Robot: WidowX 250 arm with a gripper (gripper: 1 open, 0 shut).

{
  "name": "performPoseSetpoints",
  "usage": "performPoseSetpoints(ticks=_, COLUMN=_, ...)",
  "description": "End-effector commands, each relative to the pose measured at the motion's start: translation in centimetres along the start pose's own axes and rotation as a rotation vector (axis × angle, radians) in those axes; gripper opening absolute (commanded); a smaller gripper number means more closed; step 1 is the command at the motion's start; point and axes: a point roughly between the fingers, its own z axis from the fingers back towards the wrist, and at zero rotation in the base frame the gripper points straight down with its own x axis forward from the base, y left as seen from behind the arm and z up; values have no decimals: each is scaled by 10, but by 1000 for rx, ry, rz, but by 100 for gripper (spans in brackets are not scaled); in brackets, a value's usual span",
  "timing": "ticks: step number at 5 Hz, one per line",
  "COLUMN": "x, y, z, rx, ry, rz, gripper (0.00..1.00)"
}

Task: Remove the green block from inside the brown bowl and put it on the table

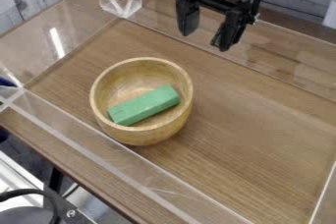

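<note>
I see the jaws (210, 24) standing wide apart with nothing between them, two black fingers pointing straight down. They hang above the desk near its far edge, well apart from the bowl. The black hand above them runs out of the top of the view, so I cannot see the rest of the arm.

The desk (250, 120) is medium-brown wood grain, fenced along its edges by low clear acrylic walls (79, 159). At the far left corner a small clear folded piece (121, 2) stands by the wall. Beyond that corner I make out pale planks, and off the near left corner some dark gear, too cut off to name.

The brown bowl (141, 101) sits upright toward the left edge of the desk. The green block (144, 105) lies flat inside it, slanting across the bottom.
</note>
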Motion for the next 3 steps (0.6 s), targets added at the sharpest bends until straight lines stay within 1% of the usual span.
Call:
performPoseSetpoints(ticks=1, x=-19, y=17, z=-10, rx=12, ry=19, rz=-12, gripper=100)
performPoseSetpoints(ticks=2, x=-40, y=31, z=-18, rx=26, ry=27, rz=-83, gripper=100)
performPoseSetpoints(ticks=3, x=-63, y=45, z=-27, rx=37, ry=25, rz=-137, gripper=100)
